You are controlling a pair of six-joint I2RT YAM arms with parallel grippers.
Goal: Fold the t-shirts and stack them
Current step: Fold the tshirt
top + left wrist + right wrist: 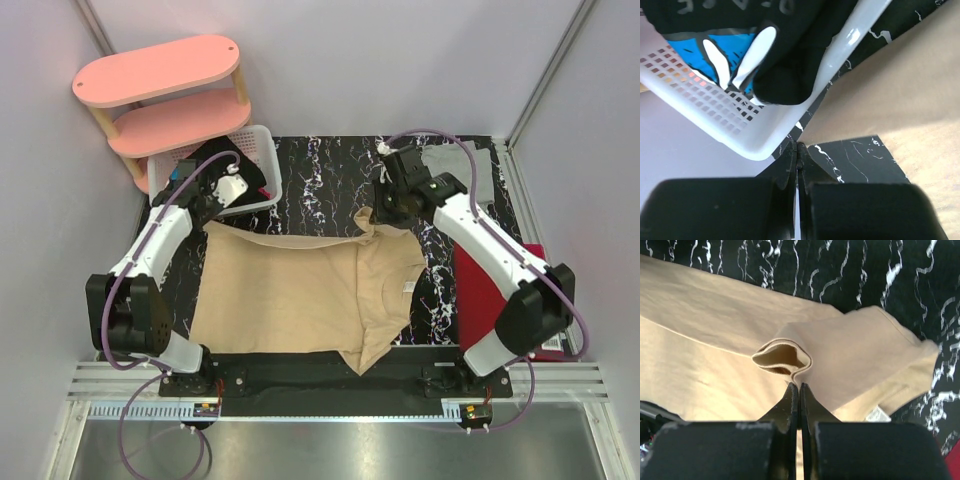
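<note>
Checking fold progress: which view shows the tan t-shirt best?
Top external: the whole tan t-shirt shows, far edge held up by both grippers, right side folded over. Right wrist shows a broad stretch of it, bunched at the fingers; left wrist only an edge.

Two robot arms reach forward from their bases, both grippers clamped closed.
The left arm [150, 250] folds back at its elbow near the base, then stretches forward and slightly inward; the left gripper [797, 150] points down, its fingers [789, 167] pressed flat together. The right arm [490, 245] mirrors this, angling inward from the near right; the right gripper [799, 390] has its fingers [788, 407] pinched tight, no gap showing.
</note>
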